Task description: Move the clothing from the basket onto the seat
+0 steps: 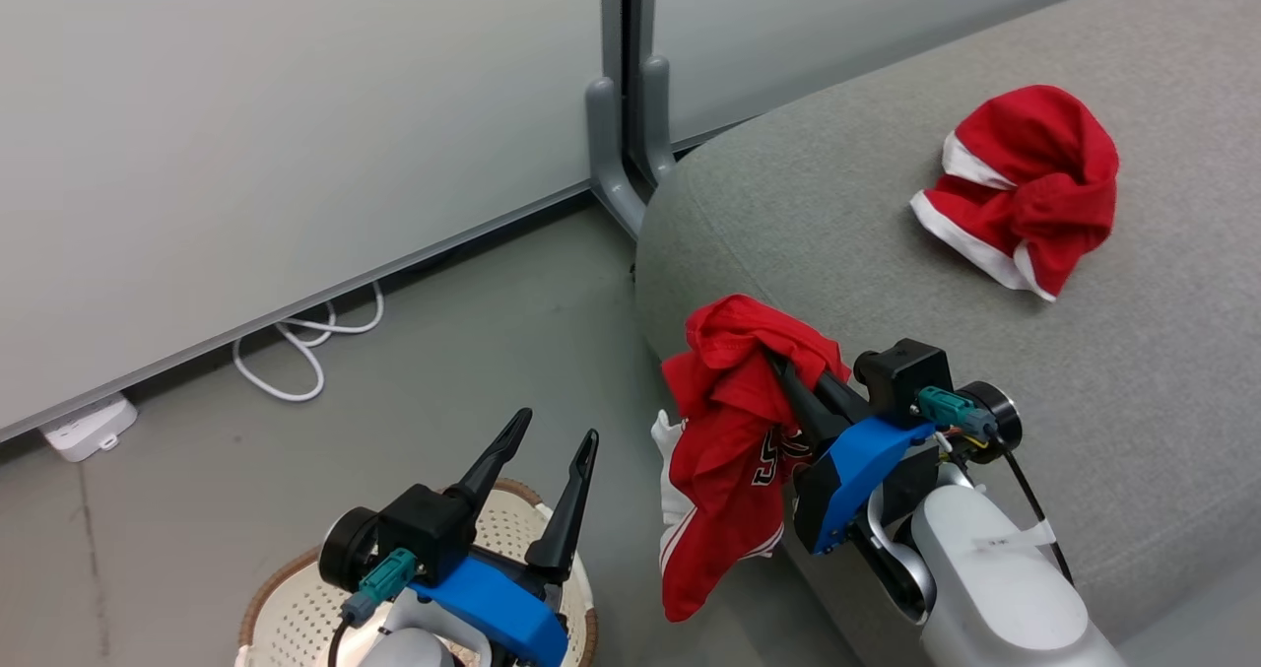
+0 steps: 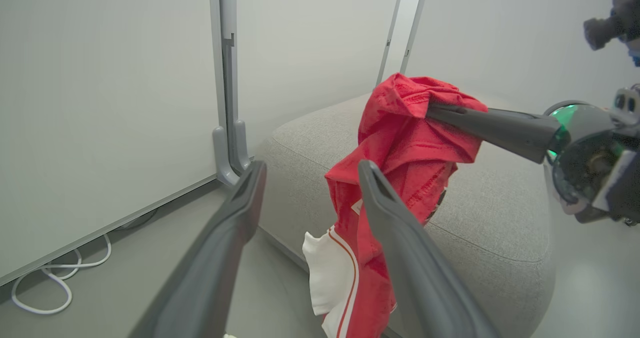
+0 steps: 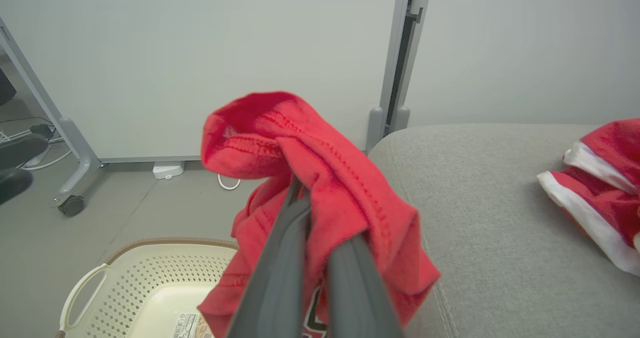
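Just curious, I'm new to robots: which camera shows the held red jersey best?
The head view: the jersey hangs whole from the right gripper, printed number showing. The left wrist view shows it close, but a finger crosses it and its hem is cut off. The right wrist view shows its bunched top over the fingers.

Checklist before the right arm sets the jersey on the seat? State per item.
1. Right gripper shut on the jersey: ok.
2. Jersey above the seat: not ok, most of it hangs off the edge.
3. Landing spot free, with the other red garment farther along: ok.
4. Left gripper open, apart from the jersey: ok.
5. Basket emptied: cannot tell, part hidden.
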{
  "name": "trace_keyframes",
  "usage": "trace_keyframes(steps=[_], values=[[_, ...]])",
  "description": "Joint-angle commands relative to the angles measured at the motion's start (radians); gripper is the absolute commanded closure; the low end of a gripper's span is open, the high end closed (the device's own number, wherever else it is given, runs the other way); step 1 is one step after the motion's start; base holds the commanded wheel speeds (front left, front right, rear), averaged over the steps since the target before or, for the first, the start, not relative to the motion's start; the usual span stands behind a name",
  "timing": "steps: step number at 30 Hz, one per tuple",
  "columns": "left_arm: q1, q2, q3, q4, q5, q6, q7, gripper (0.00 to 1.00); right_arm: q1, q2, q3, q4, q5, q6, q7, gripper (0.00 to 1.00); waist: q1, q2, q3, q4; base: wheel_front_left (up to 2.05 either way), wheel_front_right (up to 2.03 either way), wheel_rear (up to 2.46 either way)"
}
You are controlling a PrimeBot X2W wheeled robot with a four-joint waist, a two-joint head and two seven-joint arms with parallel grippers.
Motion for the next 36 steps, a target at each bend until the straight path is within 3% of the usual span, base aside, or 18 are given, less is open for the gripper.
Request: trace_keyframes(steps=[1, 12, 19, 24, 31, 36], values=[[-0.017, 0.007, -0.002, -0.002, -0.001, -0.003, -0.005, 0.00, 0.003, 0.000, -0.004, -0.005, 0.002, 0.000, -0.006, 1.00, 0.0000, -0.0001, 0.016, -0.044, 0.00, 0.00, 0.00], [-0.035, 0.020, -0.012, 0.005, -0.004, -0.003, -0.004, 0.00, 0.016, 0.000, -0.010, -0.009, 0.014, 0.000, -0.018, 1.00, 0.0000, -0.0001, 0.038, -0.118, 0.00, 0.00, 0.00], [-0.049, 0.023, -0.026, 0.002, -0.004, -0.003, -0.004, 0.00, 0.001, 0.000, -0.032, -0.011, 0.016, 0.000, -0.016, 1.00, 0.0000, -0.0001, 0.057, -0.112, 0.00, 0.00, 0.00], [-0.080, 0.041, -0.032, -0.011, 0.010, -0.003, -0.005, 0.00, -0.088, -0.007, -0.122, -0.017, -0.013, 0.000, 0.010, 1.00, 0.0000, -0.0001, 0.117, -0.093, 0.00, 0.00, 0.00], [-0.137, 0.087, -0.043, -0.044, 0.033, -0.003, -0.005, 0.00, -0.278, -0.095, -0.279, -0.053, -0.027, 0.000, 0.066, 1.00, 0.0000, -0.0001, 0.249, -0.077, 0.00, 0.00, 0.00], [-0.203, 0.138, -0.069, -0.079, 0.046, -0.003, 0.007, 0.00, -0.439, -0.193, -0.414, -0.074, -0.011, 0.000, 0.119, 1.00, 0.0000, -0.0001, 0.384, -0.074, 0.00, 0.00, 0.00]])
